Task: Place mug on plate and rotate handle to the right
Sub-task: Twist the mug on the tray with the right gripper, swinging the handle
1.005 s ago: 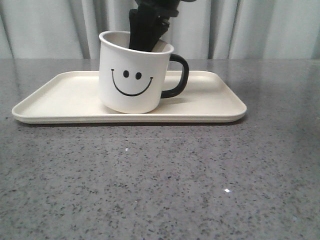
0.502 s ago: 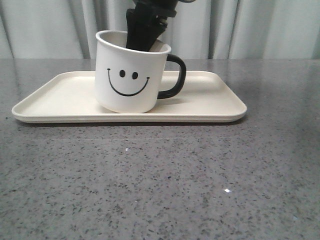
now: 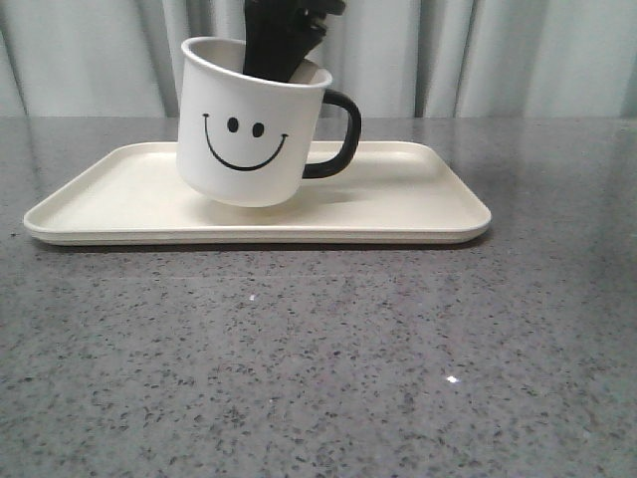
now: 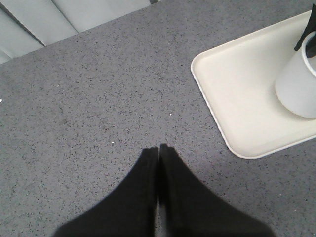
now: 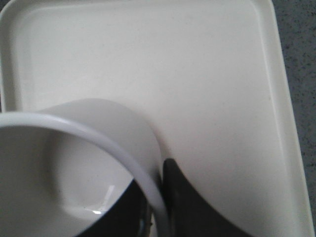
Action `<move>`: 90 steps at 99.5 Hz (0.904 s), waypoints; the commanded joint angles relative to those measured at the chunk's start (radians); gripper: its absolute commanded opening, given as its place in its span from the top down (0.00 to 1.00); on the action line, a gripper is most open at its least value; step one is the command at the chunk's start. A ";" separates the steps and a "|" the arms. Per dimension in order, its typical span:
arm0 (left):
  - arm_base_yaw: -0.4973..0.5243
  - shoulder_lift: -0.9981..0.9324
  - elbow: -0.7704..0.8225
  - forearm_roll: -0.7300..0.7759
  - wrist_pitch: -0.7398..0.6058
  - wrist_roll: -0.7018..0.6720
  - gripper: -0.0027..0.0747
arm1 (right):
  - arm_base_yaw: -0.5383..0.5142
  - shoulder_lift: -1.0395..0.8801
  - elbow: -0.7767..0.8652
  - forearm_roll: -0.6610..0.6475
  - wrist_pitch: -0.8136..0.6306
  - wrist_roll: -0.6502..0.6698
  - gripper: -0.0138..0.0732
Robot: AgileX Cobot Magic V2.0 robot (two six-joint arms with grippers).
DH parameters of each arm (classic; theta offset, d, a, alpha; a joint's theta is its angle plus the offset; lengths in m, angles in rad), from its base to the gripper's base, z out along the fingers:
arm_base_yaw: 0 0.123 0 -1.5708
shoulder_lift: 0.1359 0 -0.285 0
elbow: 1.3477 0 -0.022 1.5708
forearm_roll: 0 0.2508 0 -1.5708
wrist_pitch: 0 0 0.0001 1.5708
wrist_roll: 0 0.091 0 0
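Observation:
The white mug (image 3: 244, 129) with the black smiley face hangs slightly tilted just above the left middle of the cream plate (image 3: 418, 194). Its black handle (image 3: 340, 134) points right. My right gripper (image 3: 287, 55) comes down from above and is shut on the mug's far wall, one finger inside and one outside. The right wrist view shows the rim (image 5: 98, 136) pinched between the black fingers (image 5: 190, 202) over the plate (image 5: 207, 74). My left gripper (image 4: 158, 148) is shut and empty over bare table, left of the plate (image 4: 232, 84) and mug (image 4: 296, 84).
The grey speckled tabletop (image 3: 318, 349) runs in front of and around the plate. A pale curtain (image 3: 518, 60) hangs behind the table's far edge.
The mug, held by my right gripper, has moved left and risen off the plate's surface. The handle still points right.

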 commanded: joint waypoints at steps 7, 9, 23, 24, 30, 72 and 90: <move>0.000 -0.004 -0.021 0.014 -0.013 -0.011 0.99 | -0.002 -0.063 -0.034 0.035 0.089 -0.004 0.76; 0.000 -0.004 -0.021 0.014 -0.013 -0.011 0.99 | -0.002 -0.063 -0.034 0.035 0.089 -0.004 0.76; 0.000 -0.004 -0.021 0.014 -0.013 -0.011 0.99 | -0.002 -0.063 -0.034 0.031 0.089 -0.004 0.76; 0.000 -0.004 -0.021 0.014 -0.013 -0.011 0.99 | -0.002 -0.063 -0.034 0.029 0.089 -0.004 0.76; 0.000 -0.004 -0.021 0.014 -0.013 -0.011 0.99 | -0.002 -0.063 -0.034 0.025 0.089 -0.003 0.76; 0.000 -0.004 -0.021 0.014 -0.013 -0.011 0.99 | -0.002 -0.062 -0.033 0.004 0.089 0.006 0.76; 0.000 -0.004 -0.021 0.014 -0.013 -0.011 0.99 | -0.002 -0.058 -0.032 0.001 0.089 0.011 0.76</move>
